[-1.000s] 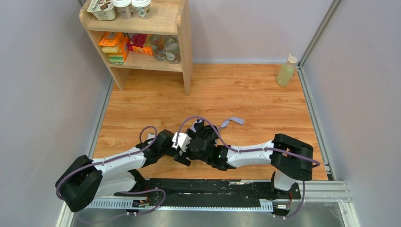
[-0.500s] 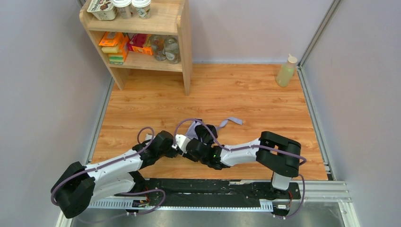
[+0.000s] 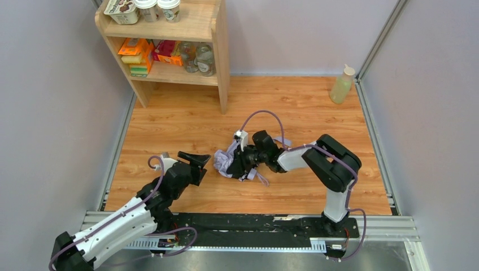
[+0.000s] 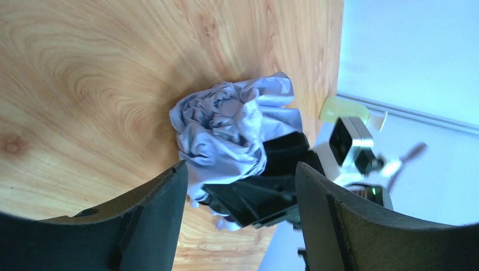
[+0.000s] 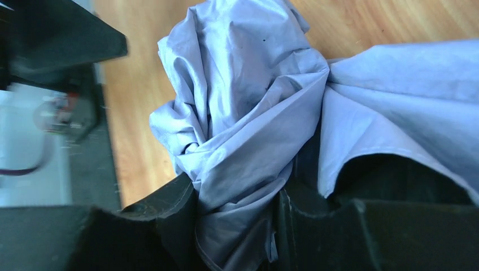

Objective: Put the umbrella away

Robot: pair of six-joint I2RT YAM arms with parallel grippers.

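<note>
The umbrella [image 3: 223, 162] is a crumpled bundle of pale lilac fabric lying on the wooden floor near the middle. My right gripper [image 3: 242, 164] reaches in from the right and is shut on it. In the right wrist view the lilac fabric [image 5: 243, 113] is bunched and pinched between the black fingers of the right gripper [image 5: 237, 209]. My left gripper [image 3: 201, 161] stands open just left of the bundle, apart from it. In the left wrist view nothing lies between the left gripper's [image 4: 240, 189] fingers, and the umbrella [image 4: 226, 121] sits beyond them. The shaft and handle are hidden.
A wooden shelf [image 3: 169, 51] with jars and boxes stands at the back left. A pale bottle [image 3: 342, 84] stands in the back right corner. Grey walls close in both sides, and a metal rail [image 3: 248, 223] runs along the near edge.
The left gripper has opened, let go and pulled back to the left. The right gripper has shut on the umbrella fabric.
</note>
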